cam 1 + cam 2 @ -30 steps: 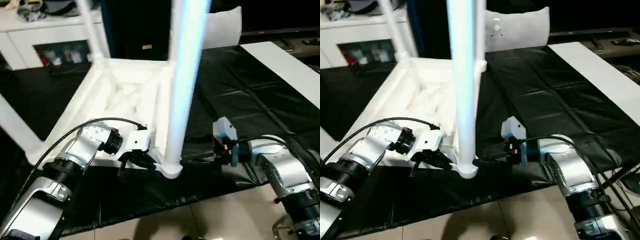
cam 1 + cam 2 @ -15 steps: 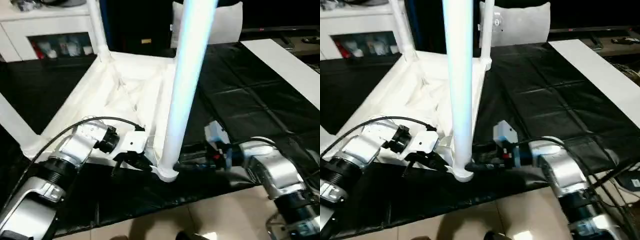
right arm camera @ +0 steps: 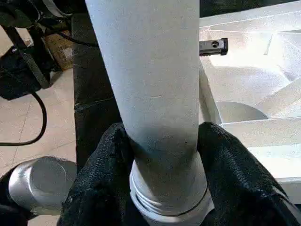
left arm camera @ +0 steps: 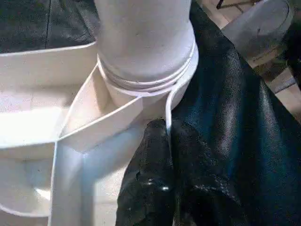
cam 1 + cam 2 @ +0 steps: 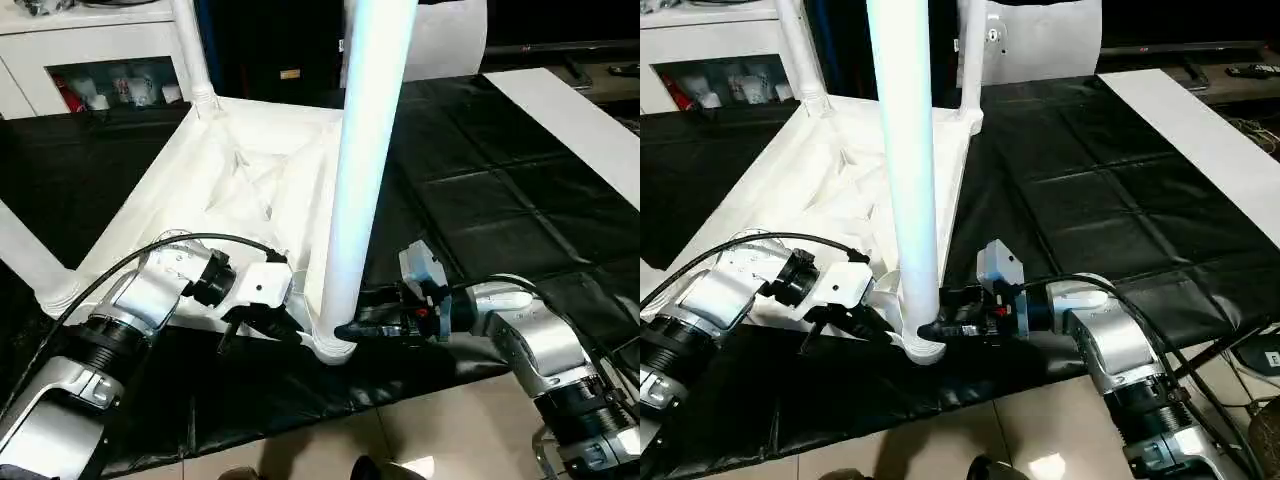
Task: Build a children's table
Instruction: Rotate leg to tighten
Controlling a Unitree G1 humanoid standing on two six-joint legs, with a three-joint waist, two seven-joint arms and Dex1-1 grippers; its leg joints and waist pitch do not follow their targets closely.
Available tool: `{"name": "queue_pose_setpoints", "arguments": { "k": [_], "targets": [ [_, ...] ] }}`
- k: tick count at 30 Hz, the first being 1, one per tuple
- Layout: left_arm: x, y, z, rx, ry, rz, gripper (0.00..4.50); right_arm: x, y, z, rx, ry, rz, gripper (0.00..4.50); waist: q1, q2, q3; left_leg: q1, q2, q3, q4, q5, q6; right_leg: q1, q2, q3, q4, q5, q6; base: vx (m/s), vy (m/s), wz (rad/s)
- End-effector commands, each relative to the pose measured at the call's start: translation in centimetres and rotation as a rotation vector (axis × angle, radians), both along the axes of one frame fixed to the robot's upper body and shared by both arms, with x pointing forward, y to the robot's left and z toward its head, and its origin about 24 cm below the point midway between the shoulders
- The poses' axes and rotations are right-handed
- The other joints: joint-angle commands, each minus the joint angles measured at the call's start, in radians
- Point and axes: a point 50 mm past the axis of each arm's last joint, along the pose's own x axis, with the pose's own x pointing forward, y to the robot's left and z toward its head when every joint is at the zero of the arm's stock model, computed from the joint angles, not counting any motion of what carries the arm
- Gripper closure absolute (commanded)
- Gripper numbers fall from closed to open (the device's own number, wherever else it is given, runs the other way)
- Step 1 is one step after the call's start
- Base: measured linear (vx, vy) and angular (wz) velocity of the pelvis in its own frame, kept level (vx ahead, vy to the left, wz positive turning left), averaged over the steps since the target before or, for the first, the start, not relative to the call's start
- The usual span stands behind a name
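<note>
1. Tabletop: I logged it white, lying upside down with its ribbed underside up, on the black sheet that covered the work table.
2. Near leg: white tapered tube, upright in the corner socket nearest my camera, at the sheet's front edge.
3. Far legs: one stood in the far-left socket, another in the far-right socket; a fourth rose from the near-left corner.
4. Left hand: I recorded its fingers pressed together, pinching the thin rim of the tabletop just beside the near socket.
5. Right hand: its black fingers sat on either side of the near leg's base, touching the tube just above the threaded collar; I read that as a grip on the leg.
6. White cabinet: at the back left, behind the tabletop, glass front with small items inside.
7. White board: flat strip on the sheet at the far right, well apart from the table.
8. Tiled floor: pale, visible in front of the sheet.
</note>
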Motion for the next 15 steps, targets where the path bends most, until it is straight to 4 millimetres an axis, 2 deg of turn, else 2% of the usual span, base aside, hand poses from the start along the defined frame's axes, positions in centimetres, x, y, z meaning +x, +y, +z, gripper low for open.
{"name": "queue_pose_setpoints", "arguments": {
  "k": [1,4,6,7,8,9,10,11,12,13,15],
  "targets": [
    [-0.7,-1.5,-1.2,0.032,0.033,-0.03,4.5,-0.6,0.7,-0.2,0.018,0.037,0.015,2.61,-0.014,0.002,-0.037,-0.009,0.082,-0.024,-0.094,-0.028,0.083,0.061,-0.101,0.105,-0.074,-0.367,-0.094,0.0,0.0,0.0],
    [-0.2,-2.0,-0.9,-0.016,0.046,0.1,4.5,-1.0,0.8,-0.3,0.025,0.048,-0.063,2.61,-0.012,0.006,-0.038,-0.007,0.085,-0.024,-0.096,-0.034,0.068,0.061,-0.102,0.106,-0.075,-0.371,-0.097,0.0,0.0,0.0],
    [-0.1,-2.5,-0.6,-0.061,0.07,0.157,4.5,-1.1,0.9,-0.4,0.021,0.043,-0.119,2.61,-0.015,0.005,-0.032,-0.005,0.084,-0.022,-0.1,-0.059,0.054,0.059,-0.102,0.108,-0.081,-0.409,-0.093,0.0,0.0,0.0],
    [-0.1,-3.1,-0.4,-0.094,0.082,0.217,4.5,-0.8,1.1,-0.6,0.01,0.023,-0.225,2.61,-0.017,0.009,-0.03,-0.005,0.075,-0.021,-0.099,-0.095,0.05,0.061,-0.101,0.103,-0.092,-0.472,-0.073,0.0,0.0,0.0],
    [-0.1,-3.3,-0.4,-0.104,0.083,0.236,4.5,-0.7,1.2,-0.7,0.002,0.015,-0.272,2.61,-0.023,0.008,-0.026,-0.007,0.072,-0.022,-0.101,-0.108,0.039,0.059,-0.101,0.1,-0.098,-0.511,-0.057,0.0,0.0,0.0],
    [-0.1,-3.4,-0.3,-0.107,0.084,0.244,4.5,-0.6,1.2,-0.7,-0.001,0.013,-0.292,2.61,-0.033,0.005,-0.022,-0.008,0.065,-0.025,-0.102,-0.14,0.035,0.06,-0.097,0.092,-0.11,-0.574,-0.026,0.0,0.0,0.0],
    [-0.1,-3.9,-0.3,-0.119,0.082,0.28,4.5,-0.2,1.5,-1.0,-0.013,0.009,-0.389,2.61,-0.037,0.01,-0.021,-0.008,0.062,-0.026,-0.101,-0.15,0.032,0.061,-0.098,0.09,-0.113,-0.594,-0.013,0.0,0.0,0.0],
    [-0.1,-4.4,-0.2,-0.133,0.079,0.318,4.5,0.2,1.8,-1.2,-0.012,0.013,-0.491,2.62,-0.047,0.007,-0.018,-0.012,0.061,-0.028,-0.102,-0.15,0.029,0.062,-0.096,0.085,-0.118,-0.603,0.005,0.0,0.0,0.0],
    [0.0,-4.7,-0.2,-0.138,0.078,0.335,4.5,0.4,2.0,-1.3,-0.009,0.017,-0.534,2.62,-0.053,0.008,-0.018,-0.012,0.058,-0.029,-0.102,-0.155,0.027,0.062,-0.094,0.081,-0.121,-0.61,0.013,0.0,0.0,0.0],
    [0.1,-5.1,-0.1,-0.149,0.075,0.378,4.5,0.8,2.3,-1.4,-0.006,0.023,-0.618,2.63,-0.068,0.008,-0.013,-0.014,0.053,-0.032,-0.102,-0.164,0.026,0.063,-0.094,0.073,-0.128,-0.627,0.03,0.0,0.0,0.0],
    [0.3,-5.5,-0.1,-0.157,0.068,0.409,4.5,1.2,2.6,-1.5,-0.008,0.024,-0.67,2.63,-0.091,0.01,-0.015,-0.022,0.049,-0.035,-0.103,-0.151,0.043,0.07,-0.091,0.067,-0.134,-0.598,0.053,0.0,0.0,0.0]
  ]
}}
